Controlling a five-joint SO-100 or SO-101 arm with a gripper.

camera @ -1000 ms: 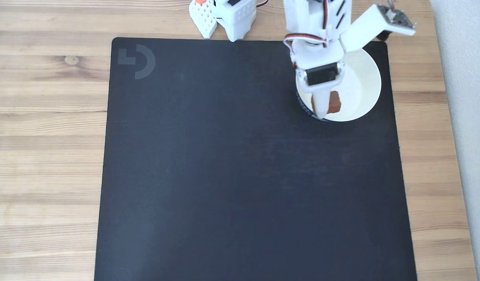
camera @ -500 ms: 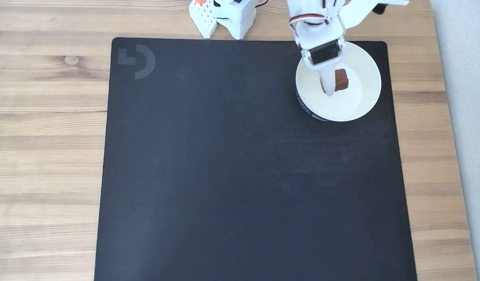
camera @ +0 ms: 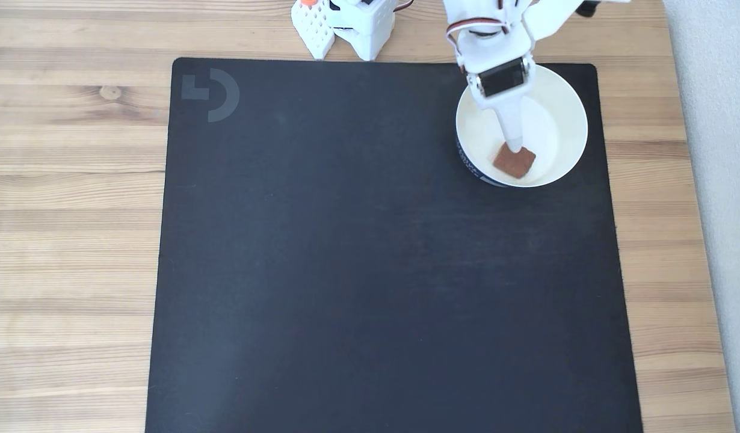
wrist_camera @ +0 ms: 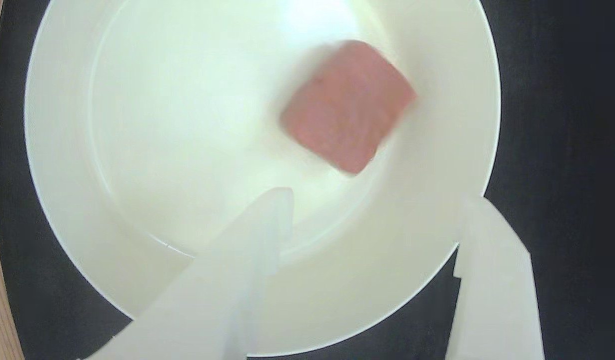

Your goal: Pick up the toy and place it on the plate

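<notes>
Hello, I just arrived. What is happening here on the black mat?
A small white robot arm is putting a toy on a plate that sits at the far right corner of the black mat. The reddish-brown toy lies flat inside the plate. In the wrist view the gripper is open above the plate, with the toy free of both fingers.

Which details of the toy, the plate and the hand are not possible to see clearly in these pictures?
- The toy: motion blur in the wrist view smears its surface; whether it rests or moves is unclear.
- The toy in the fixed view: too small for surface detail.
- The plate: its far rim is hidden by the arm in the fixed view.
- The hand: the lower edge cuts off its fingers in the wrist view.
</notes>
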